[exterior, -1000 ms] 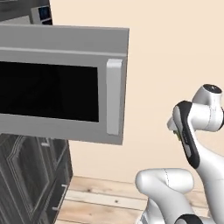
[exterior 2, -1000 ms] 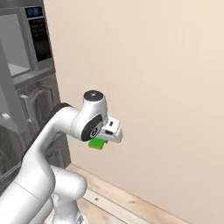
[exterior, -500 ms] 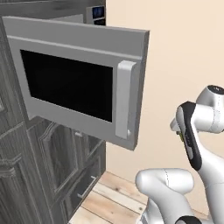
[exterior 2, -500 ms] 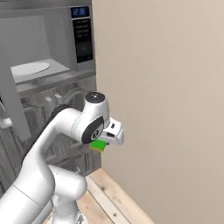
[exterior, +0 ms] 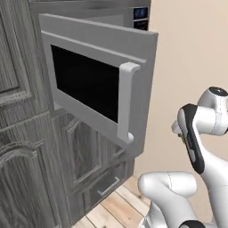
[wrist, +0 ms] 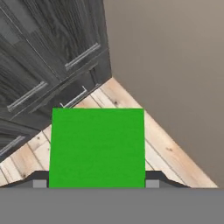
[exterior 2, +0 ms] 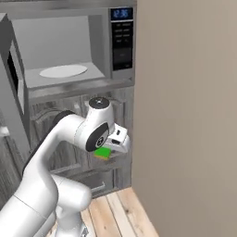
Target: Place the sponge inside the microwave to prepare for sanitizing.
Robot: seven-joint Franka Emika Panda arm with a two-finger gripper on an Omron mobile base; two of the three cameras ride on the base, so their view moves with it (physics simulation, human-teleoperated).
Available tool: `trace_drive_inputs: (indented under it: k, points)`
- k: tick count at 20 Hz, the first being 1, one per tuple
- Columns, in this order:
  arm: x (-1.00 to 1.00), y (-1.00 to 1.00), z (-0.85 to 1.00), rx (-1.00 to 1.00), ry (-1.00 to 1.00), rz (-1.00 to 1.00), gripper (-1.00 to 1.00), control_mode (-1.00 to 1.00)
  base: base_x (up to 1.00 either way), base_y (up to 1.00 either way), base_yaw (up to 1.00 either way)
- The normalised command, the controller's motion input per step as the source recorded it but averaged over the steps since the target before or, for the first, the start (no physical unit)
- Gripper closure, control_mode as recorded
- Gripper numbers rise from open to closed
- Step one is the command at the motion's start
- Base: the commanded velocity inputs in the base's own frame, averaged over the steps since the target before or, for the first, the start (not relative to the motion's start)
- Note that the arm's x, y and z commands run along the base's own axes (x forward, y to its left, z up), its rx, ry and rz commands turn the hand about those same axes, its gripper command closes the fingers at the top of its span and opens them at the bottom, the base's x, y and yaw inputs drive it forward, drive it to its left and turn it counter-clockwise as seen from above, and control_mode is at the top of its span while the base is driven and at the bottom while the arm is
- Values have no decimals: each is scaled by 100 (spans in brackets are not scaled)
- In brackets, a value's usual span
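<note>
**Sponge pinched in the jaws, below the open microwave**

The gripper (wrist: 96, 184) has its jaws part-way spread and clamped on the sponge (wrist: 96, 147), whose green face shows between the two finger tips. In the right base view the sponge (exterior 2: 102, 153) hangs under the hand, in front of the grey wood-grain cabinet doors (exterior 2: 55, 111). Above and to the left, the microwave (exterior 2: 69, 51) stands open, its white round plate (exterior 2: 63, 71) bare. The door (exterior: 95, 84) swings out left, pale bar handle (exterior: 124, 102) nearest. Plank floor (wrist: 162, 148) lies beneath, a beige wall (exterior 2: 190, 115) on the right.
</note>
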Motion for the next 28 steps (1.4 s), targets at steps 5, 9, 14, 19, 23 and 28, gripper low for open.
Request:
trace_drive_inputs:
  k: [5,9,14,19,23,28]
  points:
    - [0,0,0,0,0,0,100,100,44,-21,51]
    - [0,0,0,0,0,0,100,100,44,-23,50]
    - [0,0,0,0,0,0,100,100,43,-24,51]
    - [0,0,0,0,0,0,100,100,44,-34,40]
    - [0,0,0,0,0,0,100,100,42,-47,21]
    - [0,0,0,0,0,0,100,100,29,-55,15]
